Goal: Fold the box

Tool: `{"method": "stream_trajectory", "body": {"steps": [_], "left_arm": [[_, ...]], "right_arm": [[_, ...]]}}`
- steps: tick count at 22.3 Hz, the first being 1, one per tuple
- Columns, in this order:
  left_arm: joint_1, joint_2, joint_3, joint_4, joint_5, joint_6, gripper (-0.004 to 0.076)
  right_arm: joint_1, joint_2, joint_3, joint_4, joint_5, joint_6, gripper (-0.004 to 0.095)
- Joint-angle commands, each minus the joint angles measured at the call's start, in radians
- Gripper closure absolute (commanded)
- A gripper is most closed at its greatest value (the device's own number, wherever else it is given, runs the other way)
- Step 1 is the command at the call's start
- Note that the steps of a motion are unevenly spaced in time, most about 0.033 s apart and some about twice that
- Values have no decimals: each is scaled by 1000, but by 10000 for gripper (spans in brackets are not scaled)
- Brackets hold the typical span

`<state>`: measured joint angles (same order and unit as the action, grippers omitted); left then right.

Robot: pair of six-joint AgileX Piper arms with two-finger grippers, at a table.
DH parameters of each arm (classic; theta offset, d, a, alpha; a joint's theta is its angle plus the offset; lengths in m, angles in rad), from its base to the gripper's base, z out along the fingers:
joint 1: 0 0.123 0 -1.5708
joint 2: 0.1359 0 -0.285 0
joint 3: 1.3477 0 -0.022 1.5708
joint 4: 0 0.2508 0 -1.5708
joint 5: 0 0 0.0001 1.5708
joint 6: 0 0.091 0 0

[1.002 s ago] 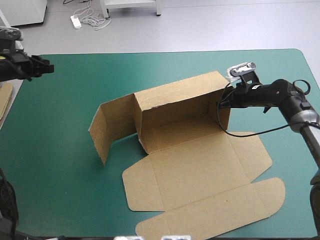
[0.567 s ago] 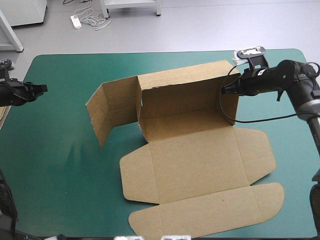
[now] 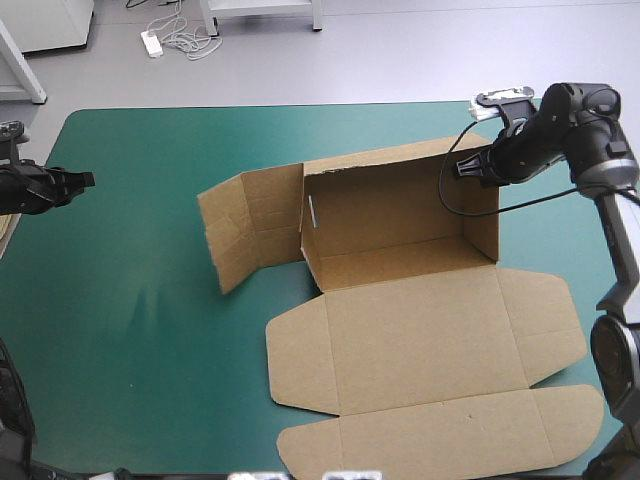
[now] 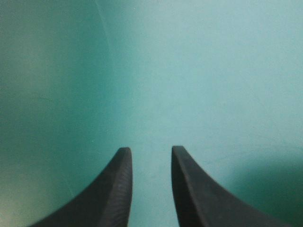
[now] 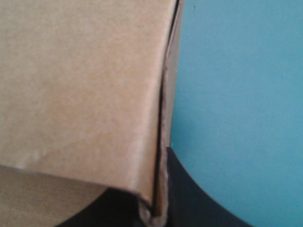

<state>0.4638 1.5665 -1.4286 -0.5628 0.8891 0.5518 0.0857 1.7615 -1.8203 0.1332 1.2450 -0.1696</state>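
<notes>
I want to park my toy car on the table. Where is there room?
The biggest bare patch of teal-green cover lies between the left gripper, the box and the near edge. A thinner strip runs behind the box along the far edge. It is crowded on the right, where the right gripper holds the box's wall.

the table [image 3: 120, 330] has a teal-green cover with rounded corners, its far edge at twelve o'clock. directly on it lies the box [image 3: 420, 340], a cut sheet of brown board spreading from the centre toward four o'clock. its flat panels and rounded flaps lie on the cover at five o'clock, close to the near edge. along its twelve o'clock side walls stand raised, and one hinged wall panel angles out toward nine o'clock.
</notes>
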Motion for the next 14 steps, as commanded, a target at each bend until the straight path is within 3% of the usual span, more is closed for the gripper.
{"method": "stream_trajectory", "body": {"steps": [1, 3, 8, 14], "left_arm": [[-23, -42, -24, -15, -47, -13, 517], [-49, -42, -24, 13, -62, -13, 517], [-106, -35, -24, -4, -57, -11, 568], [-107, -13, -24, -47, -29, -9, 568]], "right_arm": [[1, 26, -35, 21, -14, 14, 924], [1, 45, -35, 17, -56, 14, 887], [1, 45, -58, 30, -159, 14, 609], [1, 45, -111, 39, -226, -9, 372]]}}
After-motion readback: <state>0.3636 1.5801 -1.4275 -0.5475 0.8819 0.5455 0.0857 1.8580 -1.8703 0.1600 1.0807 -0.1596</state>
